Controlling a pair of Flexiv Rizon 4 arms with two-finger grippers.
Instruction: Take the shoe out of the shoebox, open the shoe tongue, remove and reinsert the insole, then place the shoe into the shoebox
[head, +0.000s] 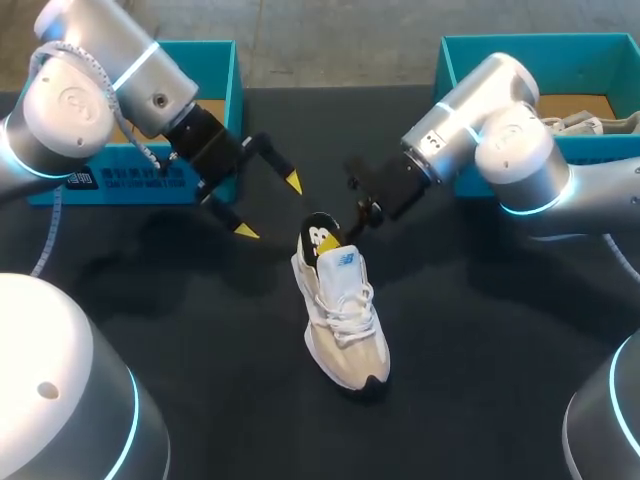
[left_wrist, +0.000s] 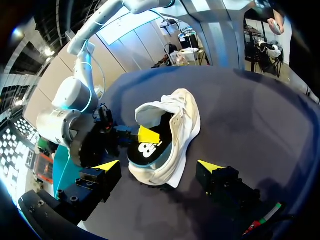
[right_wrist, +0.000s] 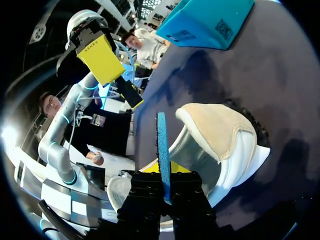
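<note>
Near the middle of the table (head: 500, 390) lies the pale shoe (head: 345, 320) on its sole, toe toward the near edge and heel toward the far side. The dark insole (head: 320, 238) stands up out of the heel opening, its lower end down inside the shoe. My right gripper (head: 354, 220) reaches in from the right and is closed on the raised end of that insole; in the right wrist view the insole shows edge-on as a thin blue strip pinched between the two fingers. My left gripper (head: 269, 207) hangs just to the far left of the heel with its fingers spread wide, touching nothing (the left wrist view has the shoe lying ahead of it, between the two yellow tips but clear of both).

Two teal boxes sit at the far edge: the left shoebox (head: 236, 90) behind my left arm and the right shoebox (head: 450, 60) behind my right arm, both well apart from the shoe.

I judge the insole step to be in hand, though whether it is coming out or going back in I cannot tell from this moment alone. Either way, the next move calls for letting go of the insole with the right gripper.
</note>
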